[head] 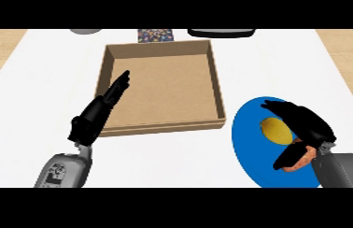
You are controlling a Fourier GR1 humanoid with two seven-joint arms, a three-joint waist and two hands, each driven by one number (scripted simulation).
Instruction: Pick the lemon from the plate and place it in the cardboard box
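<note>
Right hand (303, 129) arches unclenched over the lemon (275, 130) on the blue plate (247, 143); left hand (103, 108), fingers straight, overlaps the cardboard box (165, 82).

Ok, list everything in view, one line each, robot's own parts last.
Open cardboard box: one, brown, centre of the counter, nothing visible inside.
Round blue plate: one, blue, right of the box, near the lower right.
Yellow lemon: one, yellow, on the plate.
Orange-red item: one, on the plate under the right hand, mostly hidden.
Grey object: one, top edge, left, cut off.
Speckled multicolour object: one, top edge, behind the box.
Black object: one, top edge, right of centre.
White counter top: one.
Left hand: black, fingers straight, over the box's left wall.
Right hand: black, fingers curved beside the lemon.
</note>
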